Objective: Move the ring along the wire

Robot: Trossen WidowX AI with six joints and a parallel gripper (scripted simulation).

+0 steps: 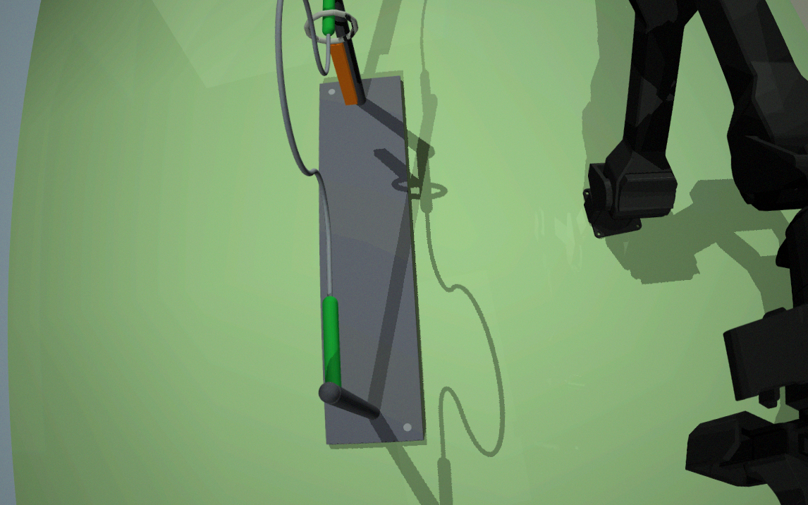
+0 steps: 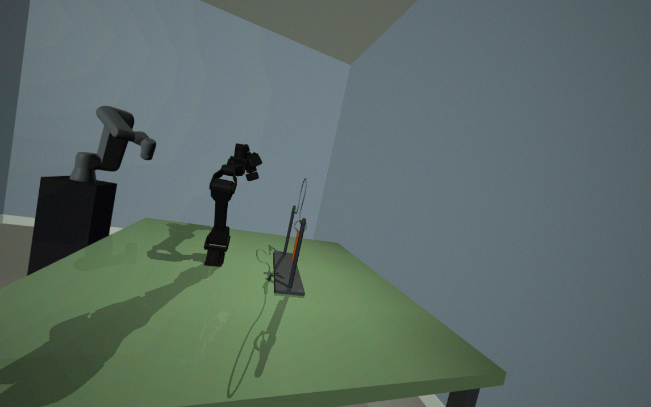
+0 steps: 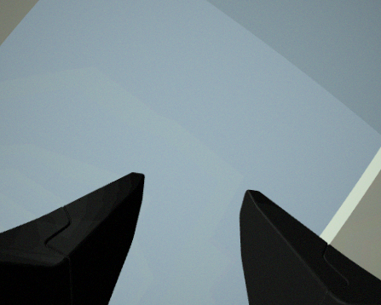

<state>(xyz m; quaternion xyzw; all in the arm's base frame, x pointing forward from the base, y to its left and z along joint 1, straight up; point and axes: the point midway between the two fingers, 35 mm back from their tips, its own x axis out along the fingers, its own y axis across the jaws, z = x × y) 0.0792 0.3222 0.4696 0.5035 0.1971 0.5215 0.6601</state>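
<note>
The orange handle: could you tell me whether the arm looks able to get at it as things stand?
Probably yes. The handle hangs beside its post with open space on the arm's side, though the tool, part-open and empty, points roughly level at the wall and must first swing down.

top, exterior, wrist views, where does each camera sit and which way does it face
Top: overhead, facing down on the grey base plate, the wire and the orange handle; the black arm fills the right edge.
Exterior: off the table's corner, facing the whole arm and the gripper, raised well short of the ring.
Wrist: on the gripper, facing wall and ceiling past both fingers, parted with nothing between.
Top and exterior share the wire stand and arm.
</note>
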